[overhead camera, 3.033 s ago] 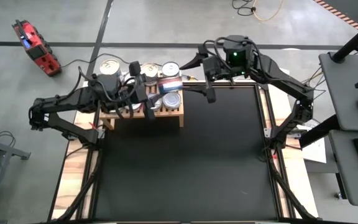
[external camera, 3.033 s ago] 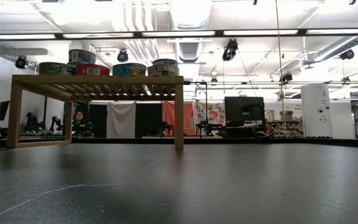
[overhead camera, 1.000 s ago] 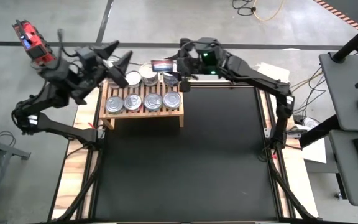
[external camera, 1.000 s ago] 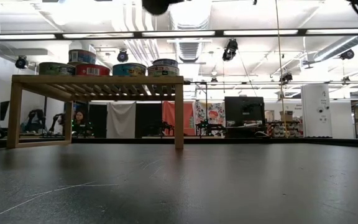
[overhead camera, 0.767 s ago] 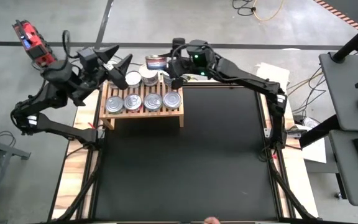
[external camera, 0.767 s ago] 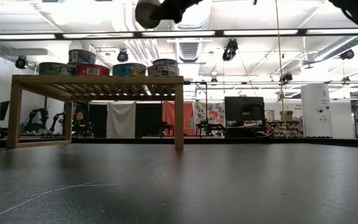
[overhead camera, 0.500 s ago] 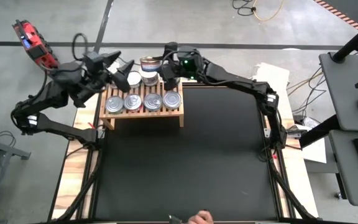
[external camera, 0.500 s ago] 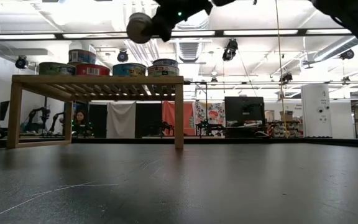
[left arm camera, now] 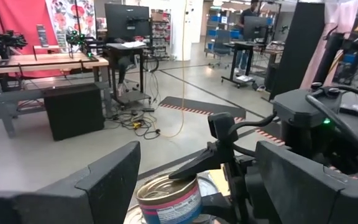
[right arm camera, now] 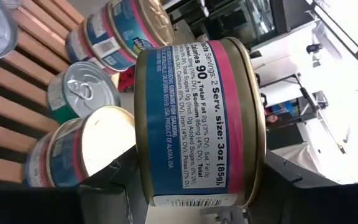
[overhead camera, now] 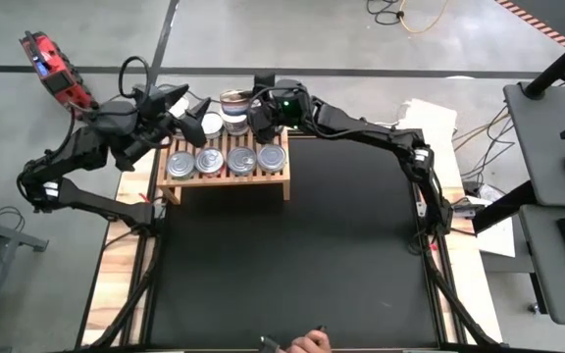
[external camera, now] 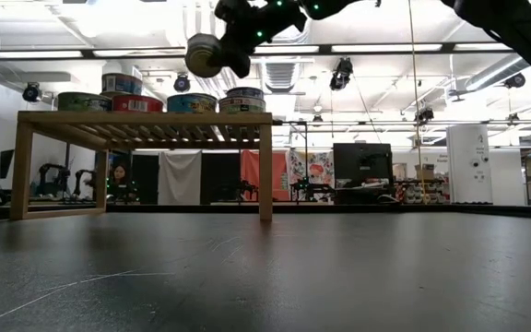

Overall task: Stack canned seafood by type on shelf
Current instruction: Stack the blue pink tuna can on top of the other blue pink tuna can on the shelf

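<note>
The right tool point(overhead camera: 246, 113) carries a blue-and-pink can point(right arm camera: 197, 121) above the matching cans point(right arm camera: 114, 34) on the shelf point(overhead camera: 226, 175) to stack by type, while the left tool point(overhead camera: 186, 111) waits wide open nearby.

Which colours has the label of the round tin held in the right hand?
Blue with pink bands, on the round metal tin; clearest in the right wrist view.

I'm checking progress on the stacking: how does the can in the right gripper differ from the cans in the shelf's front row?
The held can hangs in the right gripper above the back row; the front-row cans rest on the shelf. The held can shows a blue and pink label; the front-row cans show mainly silver lids. All are small round tins.
</note>
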Controlling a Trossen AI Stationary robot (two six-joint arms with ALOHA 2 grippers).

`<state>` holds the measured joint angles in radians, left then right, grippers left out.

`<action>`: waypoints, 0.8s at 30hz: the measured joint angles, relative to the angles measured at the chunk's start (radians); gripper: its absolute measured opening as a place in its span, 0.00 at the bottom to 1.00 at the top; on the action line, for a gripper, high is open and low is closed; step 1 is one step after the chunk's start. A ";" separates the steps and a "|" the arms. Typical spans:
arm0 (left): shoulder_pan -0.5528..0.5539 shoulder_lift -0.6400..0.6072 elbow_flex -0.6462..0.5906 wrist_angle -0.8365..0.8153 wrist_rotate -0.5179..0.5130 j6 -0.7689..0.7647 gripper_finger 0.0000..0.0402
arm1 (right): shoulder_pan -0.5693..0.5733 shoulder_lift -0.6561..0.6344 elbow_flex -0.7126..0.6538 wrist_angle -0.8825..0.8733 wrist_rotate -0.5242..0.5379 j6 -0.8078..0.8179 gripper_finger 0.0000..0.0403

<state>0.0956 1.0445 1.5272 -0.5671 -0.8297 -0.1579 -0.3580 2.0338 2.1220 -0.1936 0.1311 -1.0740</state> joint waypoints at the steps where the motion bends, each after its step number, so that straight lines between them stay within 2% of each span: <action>1: 0.000 0.001 0.000 -0.004 0.000 0.001 0.75 | 0.000 0.000 0.000 -0.004 -0.004 0.000 0.46; 6: 0.001 0.001 -0.004 -0.016 -0.001 -0.001 0.75 | 0.007 0.010 0.002 0.002 -0.026 -0.003 0.46; 14: 0.000 0.013 -0.005 -0.042 -0.002 -0.001 0.75 | 0.025 0.062 0.000 0.006 -0.021 -0.105 0.46; 19: 0.000 0.029 -0.005 -0.054 -0.002 -0.001 0.75 | 0.037 0.090 0.000 0.039 0.107 -0.171 0.46; 24: 0.000 0.042 -0.006 -0.080 -0.001 -0.001 0.75 | 0.037 0.091 0.000 0.058 0.109 -0.176 0.46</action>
<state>0.0956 1.0861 1.5217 -0.6469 -0.8310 -0.1589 -0.3211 2.1250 2.1215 -0.1351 0.2398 -1.2499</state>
